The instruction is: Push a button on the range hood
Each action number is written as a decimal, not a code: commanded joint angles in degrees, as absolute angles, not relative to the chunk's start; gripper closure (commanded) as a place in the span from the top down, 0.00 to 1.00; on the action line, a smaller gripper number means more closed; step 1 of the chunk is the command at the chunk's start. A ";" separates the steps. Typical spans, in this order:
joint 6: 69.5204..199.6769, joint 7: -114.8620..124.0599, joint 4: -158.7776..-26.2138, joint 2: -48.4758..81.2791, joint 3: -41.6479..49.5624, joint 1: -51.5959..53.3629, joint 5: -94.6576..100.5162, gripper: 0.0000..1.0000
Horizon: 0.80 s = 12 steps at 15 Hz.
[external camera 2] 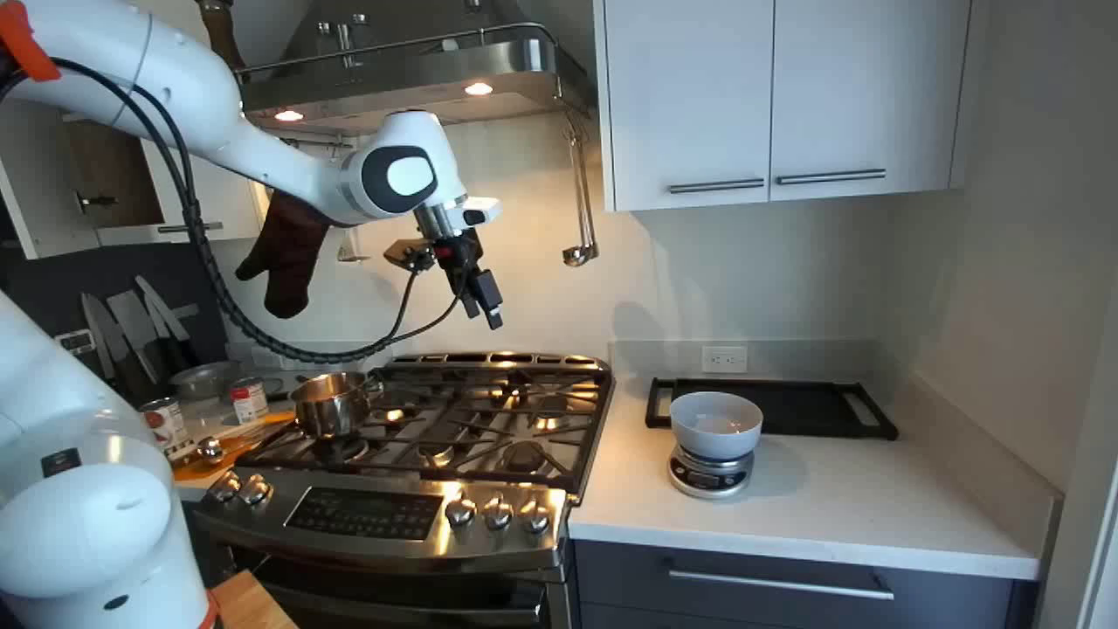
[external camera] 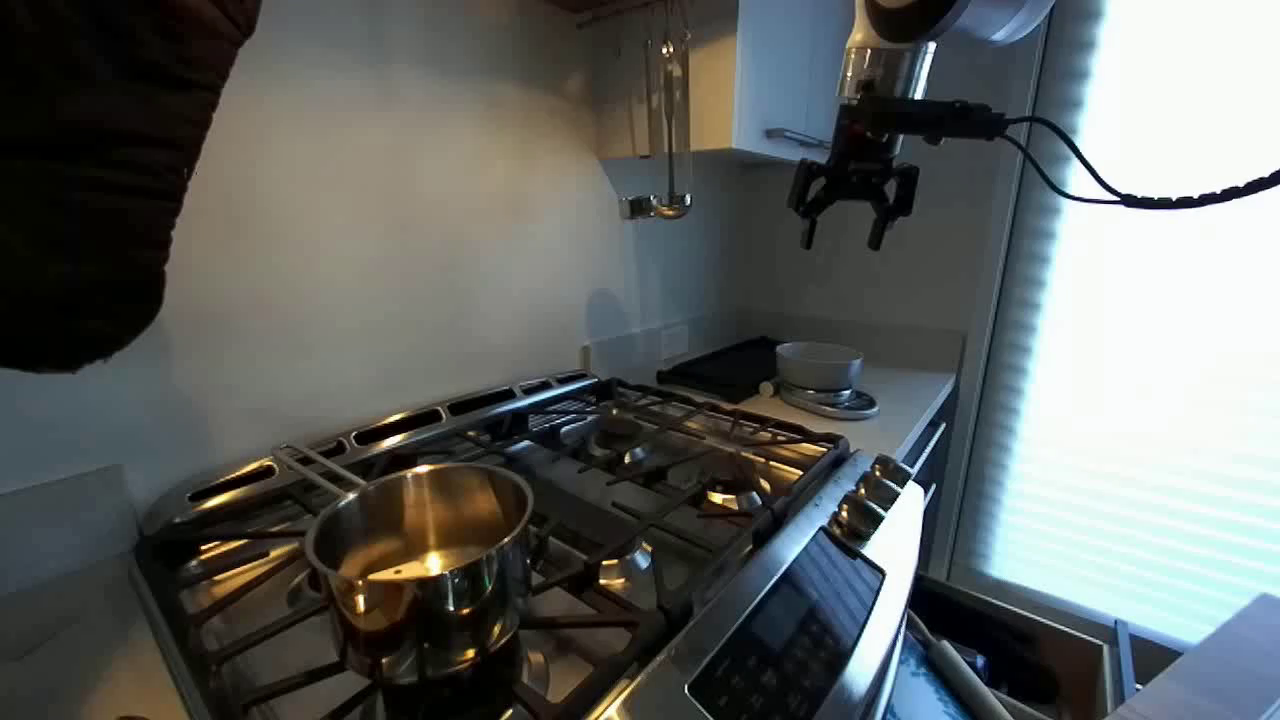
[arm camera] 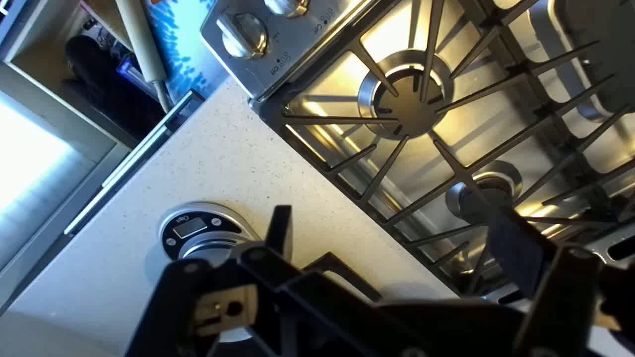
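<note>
Reaching stage, as I judge it; the press looks not yet made, and I see no contact. Target is the stainless-steel range hood [external camera 2: 393,86], fixed above the steel gas stove [external camera 2: 393,553] with its black grates and lit beneath by two round lamps [external camera 2: 478,89]. Its button: too small or hidden, can't pick it out in any view. My black two-fingered hand [external camera: 842,243] hangs lower than the hood and apart from it, fingertips pointing mostly down, fingers spread, nothing between them. Wrist view no help for aiming: it shows the stove and the pale speckled counter [arm camera: 218,178], no hood. Next move, my reckoning: find the button, probably on the front band or the underside, then lift the white jointed arm [external camera 2: 279,168], tip the wrist until the fingertips face the hood, and bring the fingers together so one stiff tip does the poking. Come in slowly and square, press briefly, back off. Two worries on the way up: the slim steel ladles [external camera 2: 583,205] hanging by the hood's end near the flat white cabinets [external camera 2: 690,96], and the black braided cable [external camera: 1190,203] looping off the arm, which could snag.
</note>
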State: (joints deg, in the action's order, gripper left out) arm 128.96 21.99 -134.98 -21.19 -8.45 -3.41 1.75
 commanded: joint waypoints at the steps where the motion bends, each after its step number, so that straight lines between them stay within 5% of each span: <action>1: 128.77 22.20 -134.85 -21.14 -7.76 -2.68 2.07 1.00; 12: 129.85 18.79 -134.43 -26.39 -6.09 -1.38 -0.52 1.00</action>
State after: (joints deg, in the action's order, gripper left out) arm 129.30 21.47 -134.16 -21.88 -8.01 -3.02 1.35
